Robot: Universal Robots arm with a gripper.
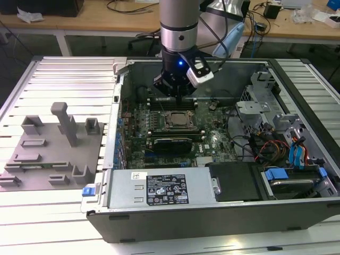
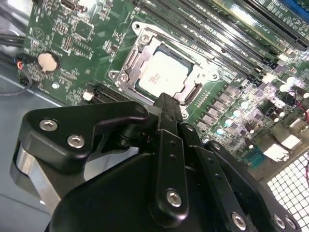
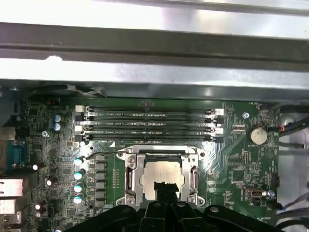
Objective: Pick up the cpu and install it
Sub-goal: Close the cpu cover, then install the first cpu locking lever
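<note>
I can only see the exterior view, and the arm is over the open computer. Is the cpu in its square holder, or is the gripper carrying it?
Observer: In both wrist views the cpu lies flat inside the socket, silvery top up.
Operator: So is the gripper holding anything?
Observer: No. In the first wrist view the gripper is shut on nothing, its tip overlapping the cpu's edge.
Operator: Is anything round on the board?
Observer: Yes, both wrist views show a round silver battery apart from the socket.
</note>
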